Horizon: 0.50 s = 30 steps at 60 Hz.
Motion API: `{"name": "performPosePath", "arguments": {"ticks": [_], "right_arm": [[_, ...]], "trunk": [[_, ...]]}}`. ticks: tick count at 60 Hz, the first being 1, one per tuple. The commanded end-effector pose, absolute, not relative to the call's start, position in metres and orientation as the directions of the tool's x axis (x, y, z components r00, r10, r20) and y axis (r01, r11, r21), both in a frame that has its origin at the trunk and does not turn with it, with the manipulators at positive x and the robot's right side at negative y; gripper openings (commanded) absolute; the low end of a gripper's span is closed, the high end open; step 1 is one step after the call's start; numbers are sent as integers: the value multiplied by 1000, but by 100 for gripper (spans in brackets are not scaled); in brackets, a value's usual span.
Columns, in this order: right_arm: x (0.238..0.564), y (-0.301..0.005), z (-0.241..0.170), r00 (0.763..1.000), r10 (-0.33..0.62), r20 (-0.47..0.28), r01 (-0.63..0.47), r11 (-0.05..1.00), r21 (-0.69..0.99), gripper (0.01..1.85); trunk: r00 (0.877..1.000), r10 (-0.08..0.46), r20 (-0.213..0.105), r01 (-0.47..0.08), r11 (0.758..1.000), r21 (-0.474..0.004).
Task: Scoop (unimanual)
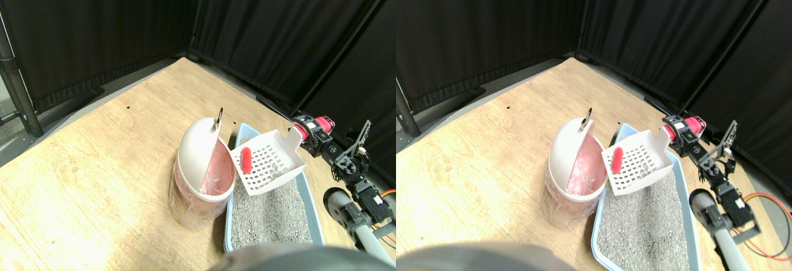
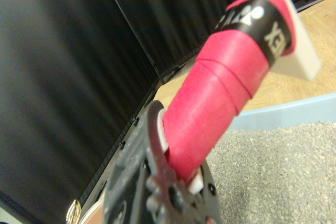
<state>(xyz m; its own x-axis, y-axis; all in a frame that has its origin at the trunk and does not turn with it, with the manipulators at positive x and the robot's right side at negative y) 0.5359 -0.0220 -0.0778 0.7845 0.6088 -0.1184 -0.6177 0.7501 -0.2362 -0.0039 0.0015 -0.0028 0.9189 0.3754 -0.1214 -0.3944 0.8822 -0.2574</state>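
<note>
Here we list, mid-frame in the stereo view: one white slotted scoop (image 1: 267, 163) raised above the blue litter tray (image 1: 307, 198), carrying one red piece (image 1: 245, 159) near its left edge. The scoop's long axis runs from its pink-wrapped handle (image 1: 303, 132) at upper right down-left to the basket, whose left lip sits at the rim of the bin (image 1: 201, 175), a white pink-lined pail just left of the tray. Our right gripper (image 1: 314, 136) stands at the handle end, upper right of the basket; in the wrist view the jaws are closed around the handle (image 2: 215, 108), grey litter (image 2: 283, 166) beyond. We judge the coming move a tip leftward into the bin.
</note>
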Motion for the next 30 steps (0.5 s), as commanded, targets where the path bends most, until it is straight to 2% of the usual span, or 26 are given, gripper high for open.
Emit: {"name": "performPosePath", "arguments": {"ticks": [1, 4, 11, 21, 30], "right_arm": [[535, -14, -69, 777, 622, -94, -620, 731, -285, 5], [535, -13, -69, 770, 631, -92, -629, 728, -272, 5], [536, -12, -68, 775, 625, -96, -623, 730, -282, 5], [542, -11, -63, 743, 665, -83, -652, 689, -317, 5], [544, -11, -54, 776, 622, -105, -616, 712, -338, 5]], "trunk": [[898, 421, -127, -439, 860, -258], [898, 421, -127, -439, 860, -258], [897, 424, -123, -442, 859, -259], [896, 428, -115, -443, 856, -265], [896, 430, -110, -444, 855, -269]]}}
